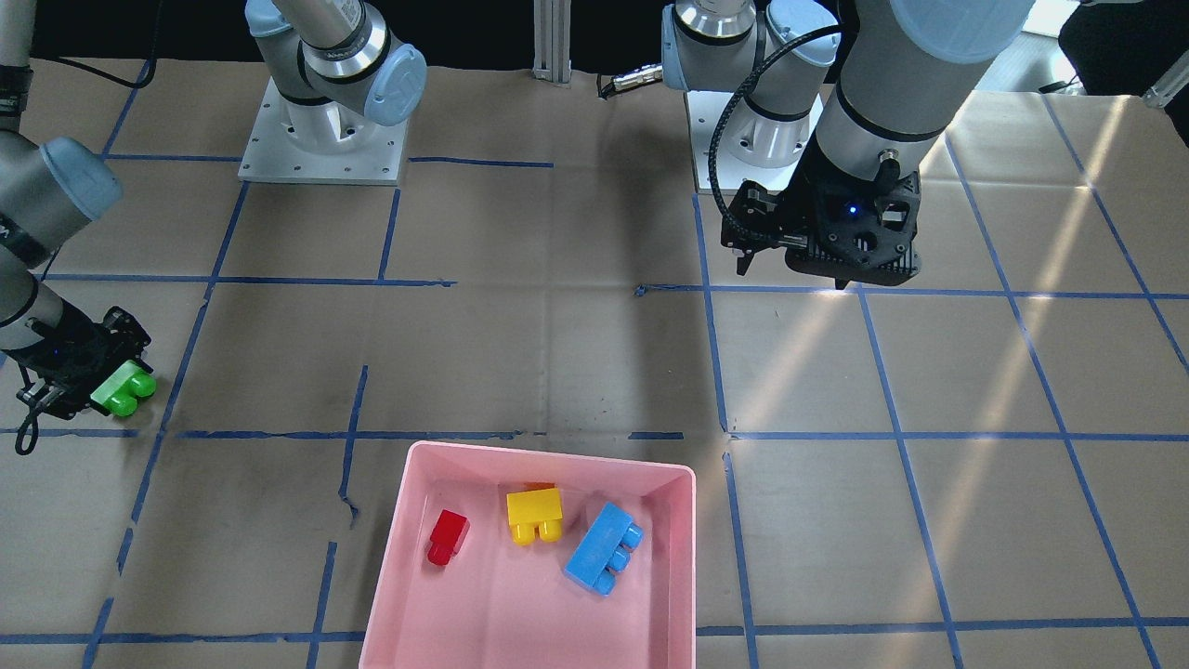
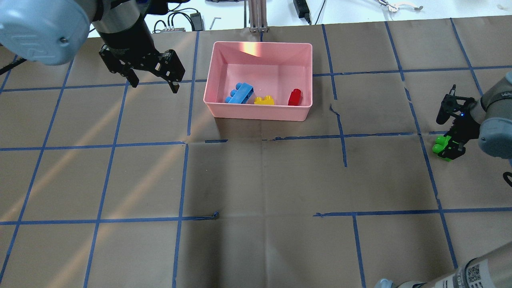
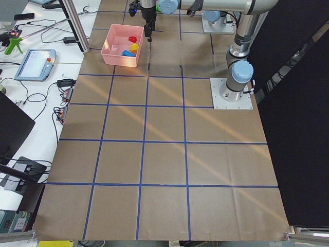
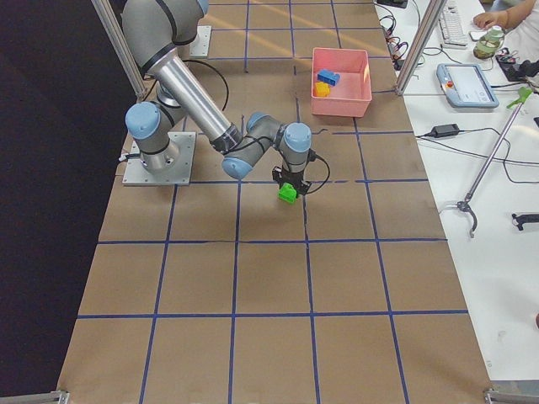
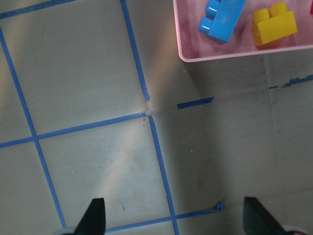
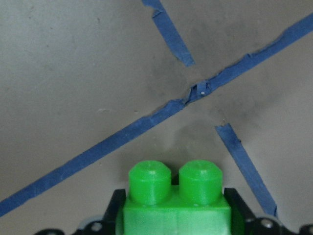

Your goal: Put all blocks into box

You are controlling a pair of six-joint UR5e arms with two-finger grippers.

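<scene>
The pink box (image 2: 258, 113) stands at the table's far middle; it also shows in the front view (image 1: 409, 520). In it lie the blue block (image 2: 240, 93), the yellow block (image 2: 264, 101) and the red block (image 2: 295, 97). My right gripper (image 2: 447, 149) is shut on the green block (image 2: 441, 145) at the table's right side, just above the paper; the block fills the bottom of the right wrist view (image 6: 173, 200). My left gripper (image 2: 154, 82) is open and empty, hovering left of the box. The left wrist view shows its two fingertips (image 5: 95, 215) wide apart and the box corner (image 5: 188, 56).
Brown paper with a blue tape grid (image 2: 186, 142) covers the table. Both arm bases (image 1: 320, 139) stand at the robot's side. Cables and tools lie beyond the far edge (image 2: 304, 10).
</scene>
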